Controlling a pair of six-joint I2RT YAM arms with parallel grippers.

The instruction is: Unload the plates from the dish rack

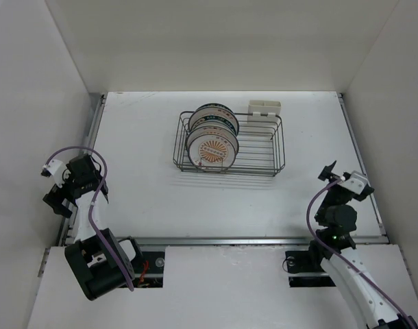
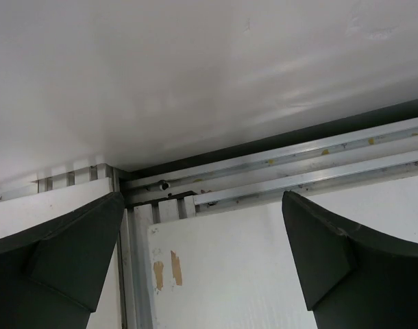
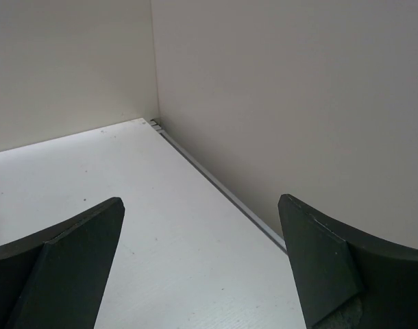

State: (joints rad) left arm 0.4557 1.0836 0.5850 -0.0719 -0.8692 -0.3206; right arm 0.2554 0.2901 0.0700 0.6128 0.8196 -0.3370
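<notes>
The dish rack (image 1: 264,159) is a dark wire basket at the far middle of the table, with a white caddy (image 1: 264,108) clipped to its far right edge. Several plates stand on edge in its left half: one with an orange sunburst centre (image 1: 210,149) in front, and teal-rimmed ones (image 1: 216,115) behind it. My left gripper (image 1: 62,184) is open and empty at the left edge of the table, far from the rack; its wrist view (image 2: 203,199) shows rails, wall and parts of the white table top. My right gripper (image 1: 345,177) is open and empty at the right edge (image 3: 201,200).
White walls enclose the table on the left, right and far sides. Aluminium rails run along the near edge (image 1: 229,240) and past the left gripper (image 2: 277,171). The right wrist view shows the table's far right corner (image 3: 154,123).
</notes>
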